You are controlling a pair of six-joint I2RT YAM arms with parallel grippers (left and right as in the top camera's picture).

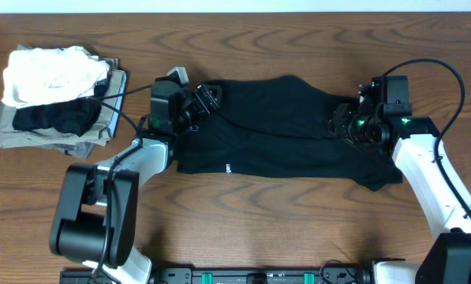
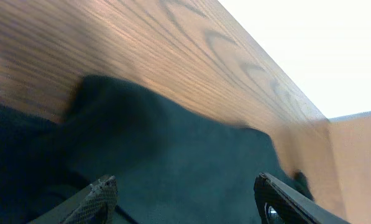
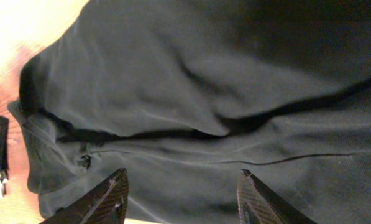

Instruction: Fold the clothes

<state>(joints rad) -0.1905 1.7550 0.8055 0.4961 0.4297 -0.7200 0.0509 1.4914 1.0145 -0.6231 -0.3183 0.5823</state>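
Black T-shirt (image 1: 274,134) spread on table (image 1: 298,229), left gripper (image 2: 182,182) and right gripper (image 3: 182,174) both open over it, garment pile (image 1: 54,87) well apart

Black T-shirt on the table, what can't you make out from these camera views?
Overhead: the white print on the black T-shirt is too small to read; the left gripper hides the cloth under it.
Left wrist: blur smears the shirt's edge.
Right wrist: the frame's bottom cuts off the right gripper; cloth contact is unclear.
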